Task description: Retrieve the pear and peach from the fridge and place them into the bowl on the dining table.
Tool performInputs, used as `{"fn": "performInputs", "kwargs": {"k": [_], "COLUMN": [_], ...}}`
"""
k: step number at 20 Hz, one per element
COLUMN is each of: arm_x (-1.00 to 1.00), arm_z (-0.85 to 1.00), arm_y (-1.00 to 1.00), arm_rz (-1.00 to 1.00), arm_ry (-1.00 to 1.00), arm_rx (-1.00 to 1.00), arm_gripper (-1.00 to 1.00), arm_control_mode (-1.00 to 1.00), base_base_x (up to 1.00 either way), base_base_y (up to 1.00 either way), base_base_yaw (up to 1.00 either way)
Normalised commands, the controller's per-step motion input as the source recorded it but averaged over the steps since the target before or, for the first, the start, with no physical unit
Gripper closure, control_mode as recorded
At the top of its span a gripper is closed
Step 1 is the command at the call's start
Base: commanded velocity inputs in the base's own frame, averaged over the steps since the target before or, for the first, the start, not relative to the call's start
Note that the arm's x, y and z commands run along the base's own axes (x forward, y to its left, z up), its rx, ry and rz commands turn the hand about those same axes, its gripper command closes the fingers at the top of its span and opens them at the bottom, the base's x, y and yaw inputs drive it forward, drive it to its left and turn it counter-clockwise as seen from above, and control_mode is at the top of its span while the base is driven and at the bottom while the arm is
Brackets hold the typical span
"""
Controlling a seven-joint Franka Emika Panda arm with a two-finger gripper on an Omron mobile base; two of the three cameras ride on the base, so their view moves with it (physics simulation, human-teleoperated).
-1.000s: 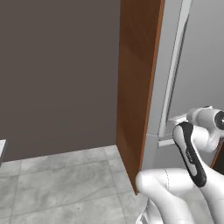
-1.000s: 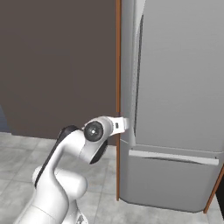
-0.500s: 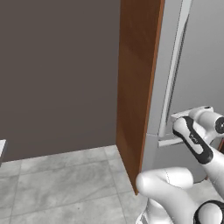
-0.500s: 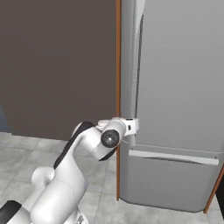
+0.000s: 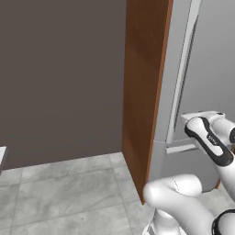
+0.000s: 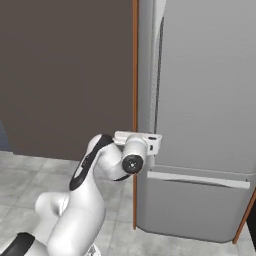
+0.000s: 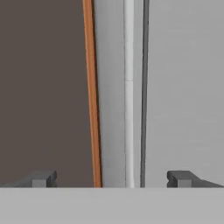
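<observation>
The fridge [image 6: 205,95] is tall and light grey, and its door is closed. Its long vertical handle [image 6: 159,75] runs down the door's left edge. My gripper [image 6: 155,144] is level with the handle's lower end, close in front of the door. In the hand view the gripper [image 7: 111,179] is open, and the handle [image 7: 129,87] runs upright between its two dark fingertips [image 7: 41,178], farther ahead. Nothing is held. The pear and peach are hidden behind the closed door. The bowl and dining table are out of view.
An orange-brown wooden panel [image 5: 143,92] stands against the fridge's left side, with a dark grey wall [image 5: 59,78] beyond it. Grey tiled floor [image 5: 69,193] lies open to the left. The fridge's lower drawer [image 6: 195,205] sits below my hand.
My arm has reached forward and the hand has moved closer to the fridge handle. The jaws have stayed open.
</observation>
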Motion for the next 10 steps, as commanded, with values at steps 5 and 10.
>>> {"fn": "performInputs", "kwargs": {"k": [5, 10], "arm_x": [0.04, 0.15], "arm_z": [0.14, 0.03], "arm_y": [0.00, 0.02], "arm_rz": [0.01, 0.00], "arm_ry": [-0.13, -0.13], "arm_rx": [0.09, 0.00], "arm_gripper": [-1.00, -1.00], "arm_control_mode": [-1.00, -1.00], "base_base_x": [0.00, 0.00], "base_base_y": [0.00, 0.00], "base_base_yaw": [0.00, 0.00]}}
